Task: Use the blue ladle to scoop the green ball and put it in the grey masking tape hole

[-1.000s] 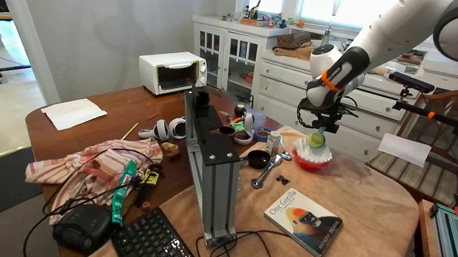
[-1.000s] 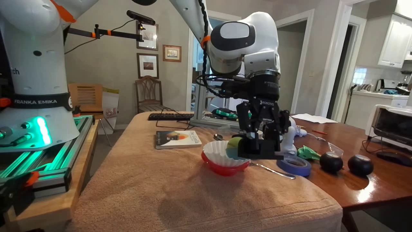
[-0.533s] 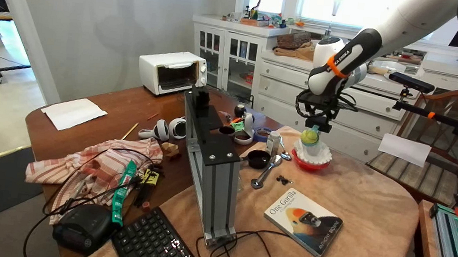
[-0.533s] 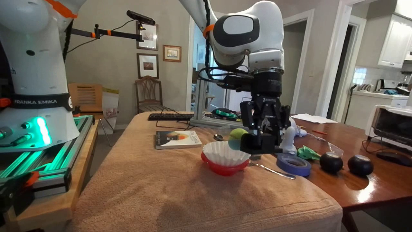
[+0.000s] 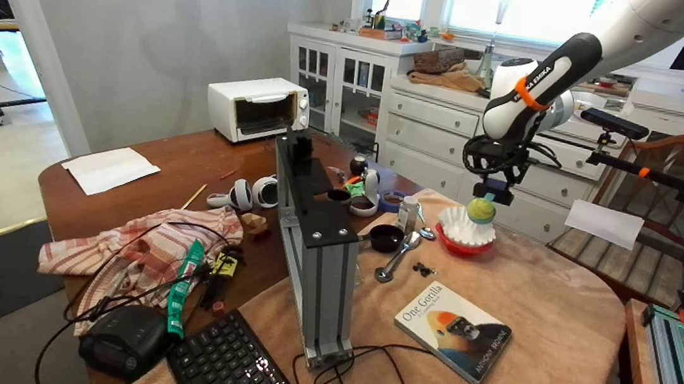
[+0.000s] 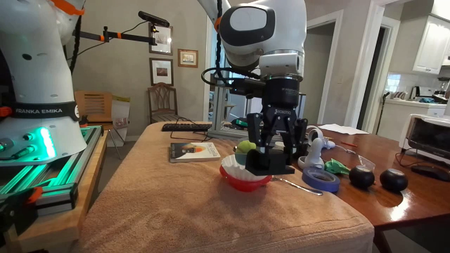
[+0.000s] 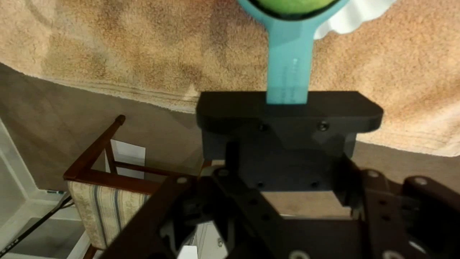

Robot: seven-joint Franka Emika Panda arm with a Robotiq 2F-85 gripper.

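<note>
The jaws grip the ladle (image 7: 290,54) by its handle, seemingly the right place; it looks light and stiff, but the ball (image 5: 480,210) could roll out.

Window (image 5: 542,13) blown out; glare on tabletop (image 6: 427,202); soft shadows across towel (image 6: 147,211).

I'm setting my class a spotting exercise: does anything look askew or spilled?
The striped cloth lies crumpled at the edge of the table, looking untidily dropped. No spill shows; the ball sits in the ladle.
</note>
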